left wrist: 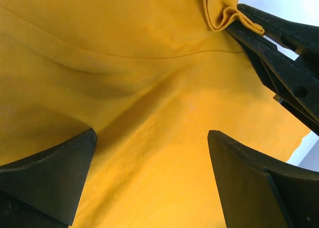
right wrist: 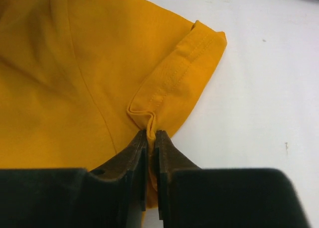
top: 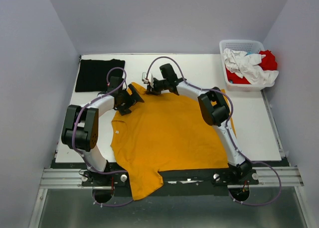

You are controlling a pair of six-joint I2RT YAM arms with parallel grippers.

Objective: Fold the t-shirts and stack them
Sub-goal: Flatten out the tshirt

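The mustard t-shirt (top: 167,133) lies spread over the middle of the table, its lower part hanging over the near edge. My right gripper (top: 149,84) is at the shirt's far left corner. In the right wrist view it (right wrist: 151,134) is shut on the folded sleeve hem (right wrist: 184,73), with the cloth pinched between the jaws. My left gripper (top: 130,98) is just left of it, over the shirt. In the left wrist view it (left wrist: 152,133) is open, with only mustard cloth (left wrist: 149,63) between the fingers. The right gripper (left wrist: 239,20) also shows there. A folded black t-shirt (top: 99,74) lies at the far left.
A white lattice basket (top: 241,44) stands at the far right corner, holding crumpled white (top: 246,66) and red (top: 268,60) shirts. Grey walls close in the table on three sides. A metal rail (top: 60,177) runs along the near edge by the arm bases.
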